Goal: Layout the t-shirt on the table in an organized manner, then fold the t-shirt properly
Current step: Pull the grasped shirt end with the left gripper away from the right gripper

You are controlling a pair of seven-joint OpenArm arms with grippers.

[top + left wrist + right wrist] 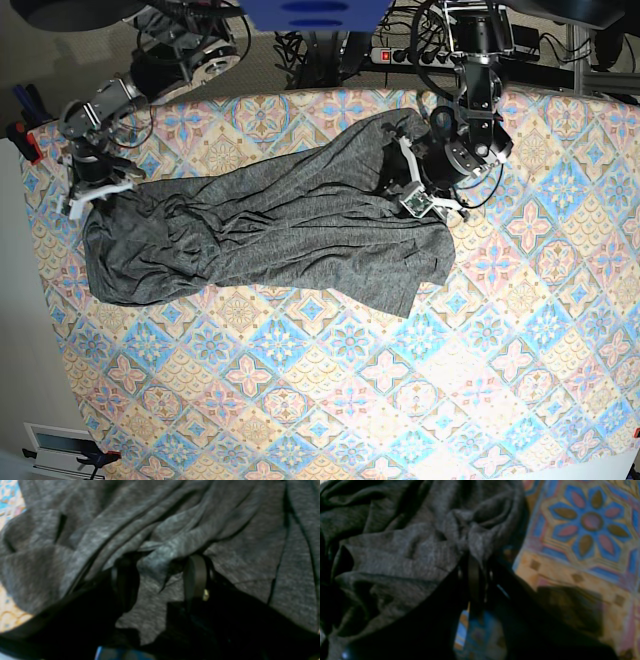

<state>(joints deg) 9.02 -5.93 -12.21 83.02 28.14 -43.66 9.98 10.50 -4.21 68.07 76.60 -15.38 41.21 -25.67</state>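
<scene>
In the left wrist view, the left gripper (160,577) has its dark fingers (196,577) spread apart with a bunched ridge of the dark heather-grey knit t-shirt (175,525) between them, though the blur leaves it unclear whether they actually press it. In the right wrist view, the right gripper (473,570) is pressed together, pinching a gathered fold of the shirt beside the pastel floral-tiled table cloth (590,530). In the base view, the shirt lies stretched and wrinkled across the upper half of the frame, one gripper at each end.
</scene>
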